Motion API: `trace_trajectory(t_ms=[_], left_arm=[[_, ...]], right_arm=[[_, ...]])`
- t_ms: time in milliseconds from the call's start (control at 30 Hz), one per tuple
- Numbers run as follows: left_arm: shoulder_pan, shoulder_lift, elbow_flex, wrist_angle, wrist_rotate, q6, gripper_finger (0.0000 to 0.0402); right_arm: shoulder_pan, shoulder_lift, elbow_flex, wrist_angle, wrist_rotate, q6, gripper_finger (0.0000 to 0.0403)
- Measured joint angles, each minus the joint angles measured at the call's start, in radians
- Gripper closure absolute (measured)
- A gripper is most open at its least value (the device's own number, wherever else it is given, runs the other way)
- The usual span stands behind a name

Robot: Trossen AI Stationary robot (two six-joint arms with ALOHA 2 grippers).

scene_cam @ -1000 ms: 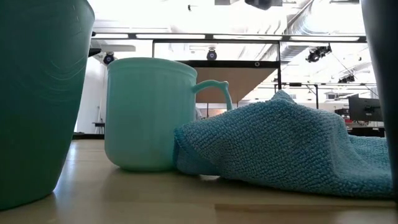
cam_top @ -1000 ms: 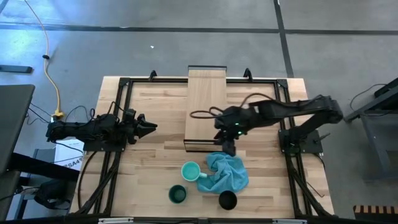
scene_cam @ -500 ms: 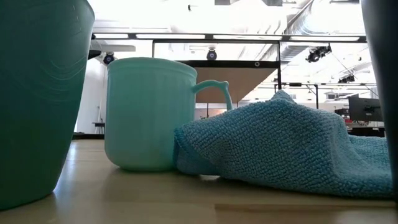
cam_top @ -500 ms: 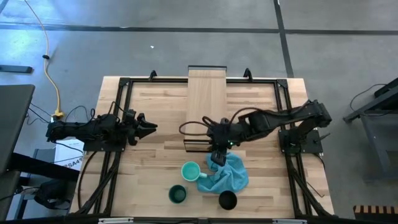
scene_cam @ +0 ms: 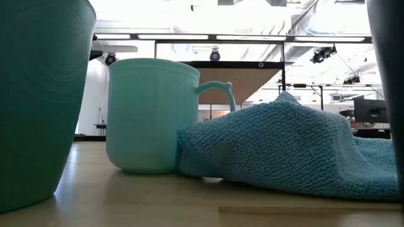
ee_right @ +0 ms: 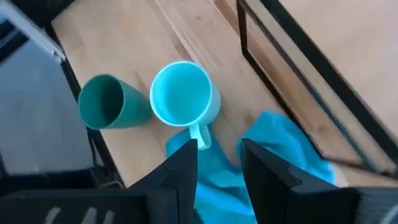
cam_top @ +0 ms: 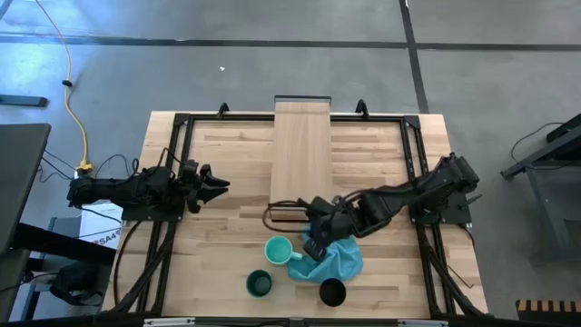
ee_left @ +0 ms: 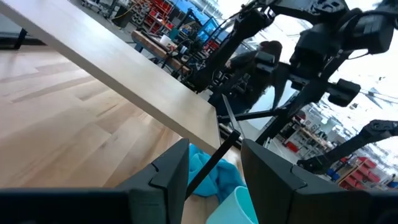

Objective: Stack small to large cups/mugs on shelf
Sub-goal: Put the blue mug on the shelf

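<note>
From above and at the low view's right edge: black cup [cam_top: 332,292].

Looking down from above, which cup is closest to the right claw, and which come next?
From the right gripper, open and hanging above the blue cloth:
1. Turquoise mug, just beside it, toward the left arm.
2. Black cup, near the table's front edge, past the cloth.
3. Green cup, front edge too, farthest, but the gap to the black cup is small.

Three cups are counted: one light turquoise mug [cam_top: 278,249], one dark green cup [cam_top: 259,284] and one black cup [cam_top: 332,292]. One blue cloth [cam_top: 338,257], one shelf [cam_top: 302,145] and two arms are seen.
</note>
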Motion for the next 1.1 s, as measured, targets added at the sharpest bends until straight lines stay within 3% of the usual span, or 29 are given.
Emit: trace_trajectory(t_ms=[167,333,633,867,1100], left_arm=[[0.0,0.0,0.0,0.001,-0.003,-0.007,0.0266],[0.0,0.0,0.0,-0.003,0.026,-0.002,0.0266],[0.0,0.0,0.0,-0.013,0.068,0.024,0.0266],[0.0,0.0,0.0,-0.013,0.075,0.025,0.0266],[0.0,0.0,0.0,-0.013,0.075,0.027,0.0266]], right_arm=[[0.006,0.0,0.0,-0.015,0.087,0.214,0.0291],[0.008,0.039,0.002,0.06,0.085,0.341,0.0291],[0.007,0.185,0.0,0.233,-0.03,0.47,0.0291],[0.007,0.208,0.0,0.197,-0.032,0.572,0.0291],[-0.003,0.226,0.0,0.189,-0.008,0.577,0.0291]])
